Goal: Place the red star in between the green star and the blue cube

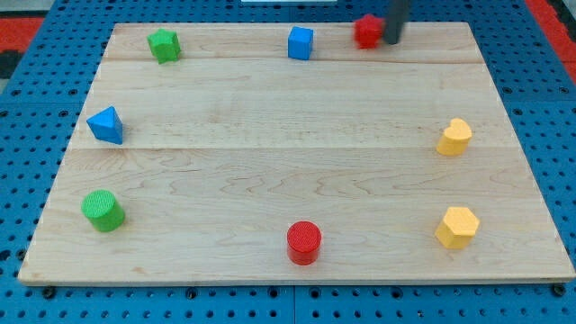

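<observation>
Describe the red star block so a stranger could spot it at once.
Start at the wooden board and follow its top edge toward the view's right. Just right of the blue cube sits the red star-shaped block, with my tip against its right side. The only other red piece, a red cylinder, stands at the bottom edge.

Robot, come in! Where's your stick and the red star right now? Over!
My tip at view's top, touching the red star on its right side. Blue cube sits between it and the green star, blocking a straight push.

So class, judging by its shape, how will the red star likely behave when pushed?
The red star looks rigid, so it probably slides without bending. It sits low and so seems unlikely to tip. My tip at its right may twist it off-centre.
</observation>
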